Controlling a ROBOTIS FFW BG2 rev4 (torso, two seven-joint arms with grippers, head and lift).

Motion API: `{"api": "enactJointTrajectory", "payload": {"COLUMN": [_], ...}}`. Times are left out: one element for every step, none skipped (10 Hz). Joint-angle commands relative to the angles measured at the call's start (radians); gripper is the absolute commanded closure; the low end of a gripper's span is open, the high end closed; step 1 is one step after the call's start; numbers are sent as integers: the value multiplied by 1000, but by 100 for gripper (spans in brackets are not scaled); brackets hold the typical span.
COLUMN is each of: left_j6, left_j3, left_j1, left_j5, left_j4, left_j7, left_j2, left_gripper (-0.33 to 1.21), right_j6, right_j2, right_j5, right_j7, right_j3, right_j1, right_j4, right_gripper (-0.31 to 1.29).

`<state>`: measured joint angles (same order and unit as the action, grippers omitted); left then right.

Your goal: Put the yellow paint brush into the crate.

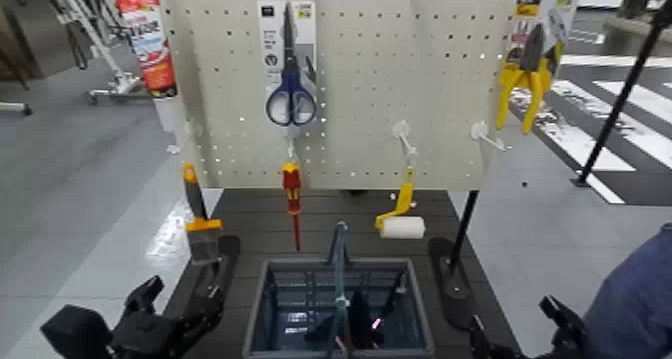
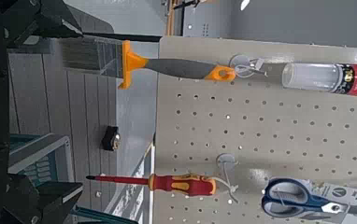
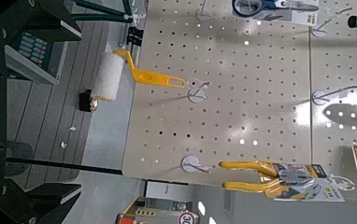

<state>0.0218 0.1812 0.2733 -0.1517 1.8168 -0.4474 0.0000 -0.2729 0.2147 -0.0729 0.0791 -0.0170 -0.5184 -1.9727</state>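
A: Progress?
B: None; brush hangs on board, outside crate.
A: Grippers?
B: Left gripper below brush, right gripper idle beside crate; both pairs of fingers spread, empty.
A: Remaining?
B: Grasp, unhook, deposit.

Pegboard panel standing in an open indoor hall.
Pale, regularly perforated board above dark slatted decking; smooth grey floor to either side, with a bright patch of reflected light at left. Upper left: white-framed stand. Right: broad white stripes on darker flooring, crossed by a slanting black pole.
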Motion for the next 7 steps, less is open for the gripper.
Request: {"api": "enactJointTrajectory", "payload": {"left_j6": [-72, -89, -109, -126, -134, -135, -141], "left_j3": [58, 84, 106, 126, 147, 164, 173], "left_j1": [-60, -80, -106, -129, -149, -172, -198], "left_j5": [-28, -29, -34, -37, -37, -46, -60], "left_j4": [-8, -11, -16, -19, -28, -47, -70], "left_j7": [-60, -83, -114, -137, -160, -179, -203], "left_j2": [-14, -3, 12, 25, 34, 45, 60], "left_gripper": [14, 14, 14, 15, 15, 15, 15], "right_j6": [3, 6, 7, 9, 11, 12, 12], "right_j2": [-2, -5, -8, -8, -8, -8, -6], "right_j5": [-1, -1, -1, -1, -1, -1, -1], "right_j7": [1, 2, 5, 7, 7, 7, 8], "right_j3": [-3, -3, -3, -6, -8, -8, -8], "right_j1": [3, 3, 6, 8, 9, 11, 12], "right_j4": [0, 0, 2, 2, 3, 3, 5], "right_gripper": [15, 15, 15, 15, 15, 15, 15]}}
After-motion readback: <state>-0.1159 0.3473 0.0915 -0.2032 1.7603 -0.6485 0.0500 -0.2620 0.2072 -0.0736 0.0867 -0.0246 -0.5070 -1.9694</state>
